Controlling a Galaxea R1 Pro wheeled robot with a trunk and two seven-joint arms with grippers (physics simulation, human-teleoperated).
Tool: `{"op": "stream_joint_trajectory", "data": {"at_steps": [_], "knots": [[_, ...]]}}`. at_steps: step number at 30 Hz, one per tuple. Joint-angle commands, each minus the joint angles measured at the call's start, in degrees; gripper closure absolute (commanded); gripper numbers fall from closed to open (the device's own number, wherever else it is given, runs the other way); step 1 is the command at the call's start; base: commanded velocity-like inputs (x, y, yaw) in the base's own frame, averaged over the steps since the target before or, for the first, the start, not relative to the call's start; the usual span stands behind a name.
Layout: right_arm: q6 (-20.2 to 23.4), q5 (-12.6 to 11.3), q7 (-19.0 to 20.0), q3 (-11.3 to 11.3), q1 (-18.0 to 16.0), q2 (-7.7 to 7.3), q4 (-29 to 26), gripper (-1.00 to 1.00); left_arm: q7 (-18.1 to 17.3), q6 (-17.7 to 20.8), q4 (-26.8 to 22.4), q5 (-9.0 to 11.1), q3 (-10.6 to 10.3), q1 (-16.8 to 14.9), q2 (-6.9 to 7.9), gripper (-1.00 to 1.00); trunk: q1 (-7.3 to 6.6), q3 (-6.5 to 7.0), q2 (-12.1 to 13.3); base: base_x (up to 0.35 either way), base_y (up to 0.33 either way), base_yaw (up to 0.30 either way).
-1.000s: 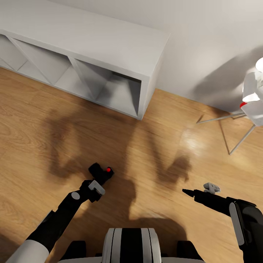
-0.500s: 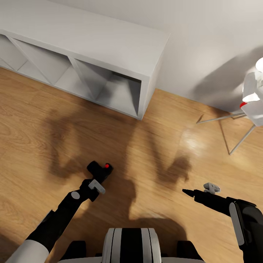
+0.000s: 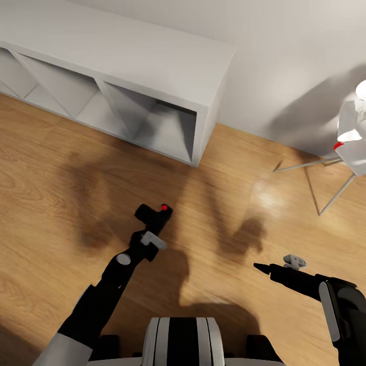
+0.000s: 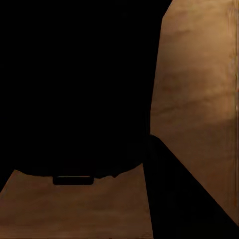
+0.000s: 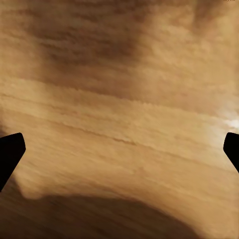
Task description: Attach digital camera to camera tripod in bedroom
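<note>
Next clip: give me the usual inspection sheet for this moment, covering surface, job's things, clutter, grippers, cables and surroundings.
Surface: light wood plank floor, arm shadows across it.
Job's things: digital camera, black with a red dot, held above the floor.
Clutter: nothing seen.
Grippers: left gripper shut on the digital camera; right gripper open and empty, with floor between its fingertips in the right wrist view.
Cables: nothing seen.
Surroundings: grey cube shelf against a pale wall; white camera tripod on thin splayed legs.
</note>
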Motion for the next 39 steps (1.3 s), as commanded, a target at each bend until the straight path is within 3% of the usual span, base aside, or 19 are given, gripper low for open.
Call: {"op": "stream_joint_trajectory", "data": {"at_steps": [1, 8, 14, 15, 21, 24, 25, 27, 28, 30, 31, 32, 34, 37, 39], "knots": [[0.41, -0.28, 0.01, -0.07, -0.03, 0.0, -0.02, -1.0, -0.5, 0.52, -0.23, -0.88, 0.0, -0.02, -0.43, 1.0, -0.01, -0.03, -0.01, 0.0, 0.0, 0.0], [0.43, -0.3, 0.01, -0.14, -0.03, 0.0, -0.02, -1.0, 1.59, 1.38, -0.73, -0.5, -0.28, -0.02, -3.72, 1.0, -0.01, -0.03, -0.01, 0.0, 0.0, 0.0], [0.43, -0.42, 0.01, -0.08, -0.03, 0.0, -0.02, -1.0, 5.22, 1.56, -0.67, 2.81, -0.33, -0.02, -5.52, 1.0, -0.01, -0.03, -0.01, 0.0, 0.0, 0.0], [0.43, -0.51, 0.01, -0.07, -0.03, -0.02, -0.02, -1.0, 5.59, 1.8, -0.65, 4.83, -0.33, -0.02, -6.38, 1.0, -0.01, -0.03, -0.01, 0.0, 0.0, 0.0], [0.43, -0.45, 0.01, -0.08, -0.03, -0.08, -0.02, -1.0, 5.8, 1.83, -0.38, 11.55, -0.4, -0.02, -7.22, 1.0, -0.01, -0.03, -0.01, 0.0, 0.0, 0.0], [0.43, -0.45, 0.01, -0.09, -0.03, -0.06, -0.02, -1.0, 5.93, 1.75, -0.31, 18.21, -0.7, -0.02, -7.52, 1.0, -0.01, -0.03, -0.01, 0.0, 0.0, 0.0], [0.43, -0.45, 0.01, -0.1, -0.03, -0.05, -0.02, -1.0, 6.02, 1.76, -0.31, 19.49, -0.89, -0.02, -7.6, 1.0, -0.01, -0.03, -0.01, 0.0, 0.0, 0.0], [0.43, -0.66, 0.03, -0.14, -0.03, -0.07, -0.06, -1.0, 7.78, 1.86, -0.4, 24.63, -2.68, -0.02, -7.86, 1.0, -0.01, -0.03, -0.01, 0.0, 0.0, 0.0], [0.43, -0.71, 0.03, -0.14, -0.03, -0.08, -0.07, -1.0, 8.53, 1.88, -0.42, 25.4, -3.18, -0.02, -7.87, 1.0, -0.01, -0.03, -0.01, 0.0, 0.0, 0.0], [0.45, -0.92, 0.08, -0.15, -0.03, -0.08, -0.1, -1.0, 15.89, 1.94, -0.41, 30.14, -6.32, -0.02, -8.0, 1.0, -0.01, -0.03, -0.01, 0.0, 0.0, 0.0], [0.47, -0.95, 0.1, -0.15, -0.03, -0.09, -0.1, -1.0, 17.39, 1.94, -0.4, 31.16, -6.77, -0.02, -8.02, 1.0, -0.01, -0.03, -0.01, 0.0, 0.0, 0.0], [0.49, -1.01, 0.2, -0.15, -0.03, -0.09, -0.11, -1.0, 20.42, 1.95, -0.4, 33.53, -7.62, -0.02, -8.05, 1.0, -0.01, -0.03, -0.01, 0.0, 0.0, 0.0], [0.5, -1.02, 0.36, -0.16, -0.03, -0.09, -0.11, -1.0, 23.42, 1.95, -0.42, 36.24, -8.44, -0.02, -8.07, 1.0, -0.01, -0.03, -0.01, 0.0, 0.0, 0.0], [0.51, -1.0, 0.99, -0.16, -0.03, -0.09, -0.11, -1.0, 30.65, 1.94, -0.63, 43.01, -10.99, -0.04, -7.98, 1.0, -0.06, 0.41, 0.01, 0.0, 0.0, 0.0], [0.52, -0.92, 1.26, -0.16, -0.03, -0.09, -0.08, -1.0, 33.3, 1.91, -0.71, 45.29, -12.21, -0.03, -7.91, 1.0, -0.11, 0.86, 0.04, 0.0, 0.0, 0.0]]}}
